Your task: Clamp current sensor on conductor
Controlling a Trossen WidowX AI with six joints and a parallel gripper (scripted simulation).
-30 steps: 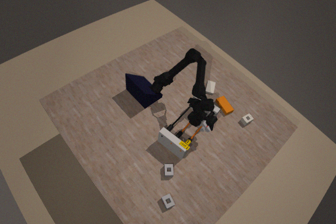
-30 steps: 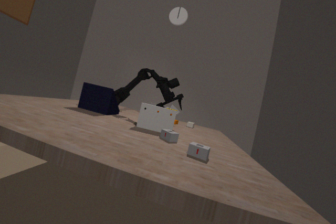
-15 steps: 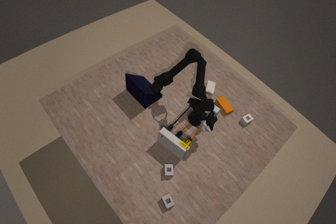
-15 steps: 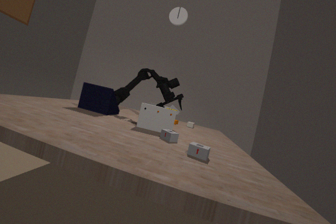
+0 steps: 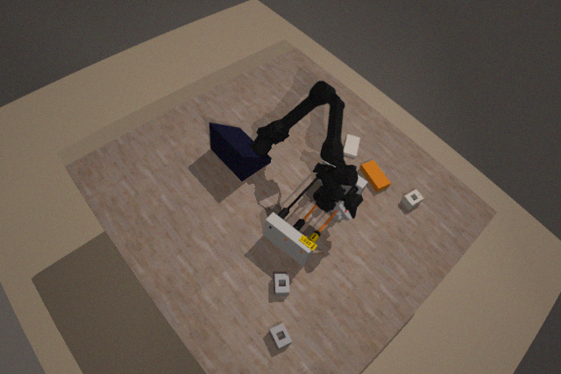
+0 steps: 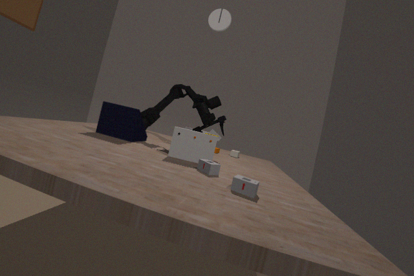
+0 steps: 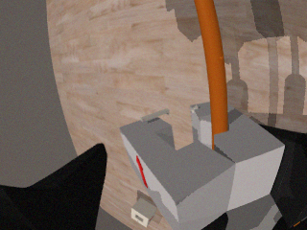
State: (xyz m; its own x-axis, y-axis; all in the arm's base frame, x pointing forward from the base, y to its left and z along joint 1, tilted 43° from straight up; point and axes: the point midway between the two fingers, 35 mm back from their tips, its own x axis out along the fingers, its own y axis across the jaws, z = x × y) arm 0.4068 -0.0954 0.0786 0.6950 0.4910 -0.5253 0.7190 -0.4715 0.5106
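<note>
The grey split-core sensor (image 7: 211,175) (image 5: 346,213) sits on an orange conductor (image 7: 211,45) (image 5: 327,223), which runs into its slot. A red arrow (image 7: 141,172) shows on its left face; I cannot tell which way it points. This conductor ends at the white terminal block (image 5: 283,236) (image 6: 190,147), next to the yellow LOAD marker (image 5: 308,241) (image 6: 210,135). My gripper (image 7: 172,140) (image 5: 340,207) (image 6: 216,126) is open, its dark fingers standing apart on either side of the sensor. I cannot tell whether the sensor is latched.
A black conductor (image 5: 296,200) and a second orange one (image 5: 310,212) run alongside. A dark blue box (image 5: 235,150) (image 6: 120,126) stands by the arm's base. An orange block (image 5: 375,175), a white block (image 5: 351,145) and three spare sensors (image 5: 412,199) (image 5: 281,283) (image 5: 280,335) lie around.
</note>
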